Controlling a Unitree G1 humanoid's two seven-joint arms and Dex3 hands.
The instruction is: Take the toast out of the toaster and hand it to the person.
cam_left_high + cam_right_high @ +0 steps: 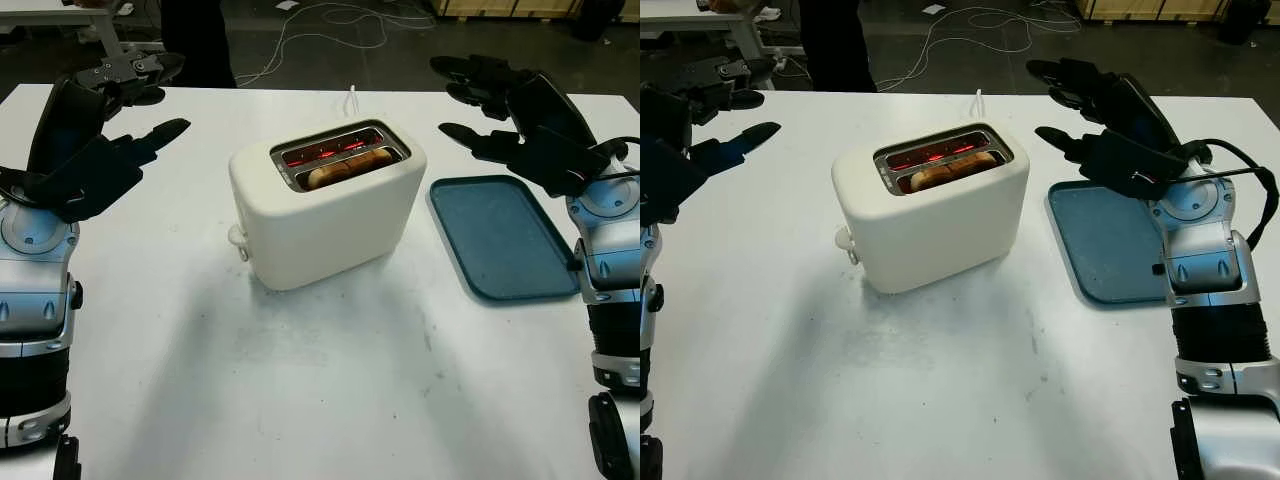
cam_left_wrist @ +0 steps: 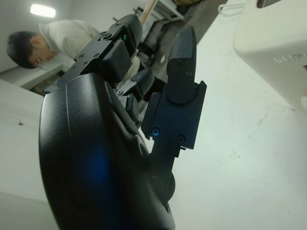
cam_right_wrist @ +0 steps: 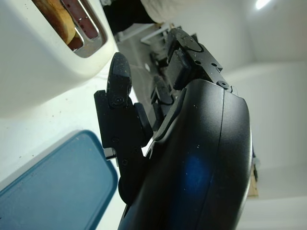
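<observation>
Both hands are held above the white table (image 1: 320,400), one at each side of the toaster (image 1: 325,205). Nothing is gripped by the left hand (image 1: 105,130), which is raised open over the table's left part, well apart from the toaster. Nothing is gripped by the right hand (image 1: 1100,115) either; it is kept open above the far end of the blue tray (image 1: 500,235), just right of the toaster. The toast (image 1: 348,167) is seated in the toaster's nearer slot, its top edge level with the opening, and red glowing elements are seen in the slot behind it. The toaster is placed near the table's middle, with the tray lying flat to its right. A person (image 2: 45,40) is seen in the left wrist view, bent over a desk beyond the table.
</observation>
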